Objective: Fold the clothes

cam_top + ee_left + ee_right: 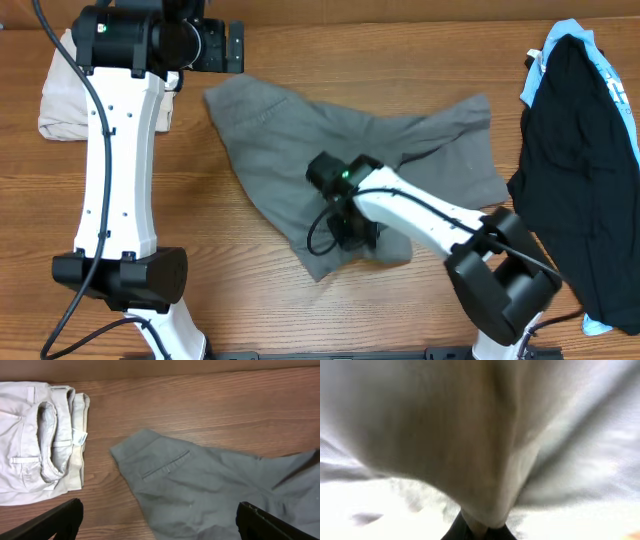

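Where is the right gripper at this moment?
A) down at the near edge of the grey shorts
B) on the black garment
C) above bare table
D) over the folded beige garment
A: in the overhead view the right gripper sits at the near edge of the grey shorts, and cloth fills its wrist view.

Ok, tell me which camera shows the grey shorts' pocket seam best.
Left wrist: the pocket seam on the grey shorts is sharp and unobstructed. Overhead shows most of the shorts, the seam barely. Right wrist shows only their blurred fabric up close, no seam discernible.
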Controlling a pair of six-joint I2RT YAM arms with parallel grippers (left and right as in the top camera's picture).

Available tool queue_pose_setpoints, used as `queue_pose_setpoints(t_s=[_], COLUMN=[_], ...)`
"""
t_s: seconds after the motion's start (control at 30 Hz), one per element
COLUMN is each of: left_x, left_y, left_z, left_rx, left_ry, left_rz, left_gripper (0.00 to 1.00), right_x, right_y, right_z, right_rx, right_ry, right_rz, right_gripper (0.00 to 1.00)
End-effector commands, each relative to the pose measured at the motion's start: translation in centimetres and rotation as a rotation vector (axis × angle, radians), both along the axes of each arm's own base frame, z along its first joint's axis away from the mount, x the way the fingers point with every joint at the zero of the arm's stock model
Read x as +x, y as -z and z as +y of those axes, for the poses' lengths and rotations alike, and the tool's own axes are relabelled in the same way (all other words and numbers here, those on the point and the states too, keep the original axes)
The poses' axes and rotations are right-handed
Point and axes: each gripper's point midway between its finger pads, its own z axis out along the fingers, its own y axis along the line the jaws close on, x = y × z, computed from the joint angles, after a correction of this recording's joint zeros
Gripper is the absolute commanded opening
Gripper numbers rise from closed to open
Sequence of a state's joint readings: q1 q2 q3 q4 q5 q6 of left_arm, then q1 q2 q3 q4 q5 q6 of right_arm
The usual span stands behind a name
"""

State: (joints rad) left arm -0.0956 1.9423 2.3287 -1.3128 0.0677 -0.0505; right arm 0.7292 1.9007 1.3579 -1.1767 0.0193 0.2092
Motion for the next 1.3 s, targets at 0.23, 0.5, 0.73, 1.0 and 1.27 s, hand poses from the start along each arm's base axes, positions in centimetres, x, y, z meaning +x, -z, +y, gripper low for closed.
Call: queue_pose_setpoints(t_s=[0.23,0.5,0.73,1.0,1.27], left_x=[0.0,0.0,0.5,0.3,-2.9], left_y=[0.9,1.1,2.6,6.5,12.5], left_z=[0.9,0.8,0.0,-4.1,-9.5], left_rx=[0.043,0.043,0.028,-0.036,0.032], left_ry=[-0.008,-0.007,0.015,0.124,0.290], left_rz=[0.025,0.032,0.067,0.189,0.409], left_gripper=[1.00,1.00,1.00,0.97,0.96], right_x=[13.1,26.6,30.9,27.1,21.4], right_y=[-15.7,-16.4,-11.0,-14.5,-13.2], right_z=[-4.2,-15.7,-23.1,-23.1,-24.4], right_rx=[0.281,0.487,0.595,0.700,0.515], right_ry=[0.258,0.547,0.757,0.751,0.827], right_rz=[-0.404,-0.686,-0.670,-0.576,-0.422], right_gripper=[0.04,0.04,1.00,1.00,1.00])
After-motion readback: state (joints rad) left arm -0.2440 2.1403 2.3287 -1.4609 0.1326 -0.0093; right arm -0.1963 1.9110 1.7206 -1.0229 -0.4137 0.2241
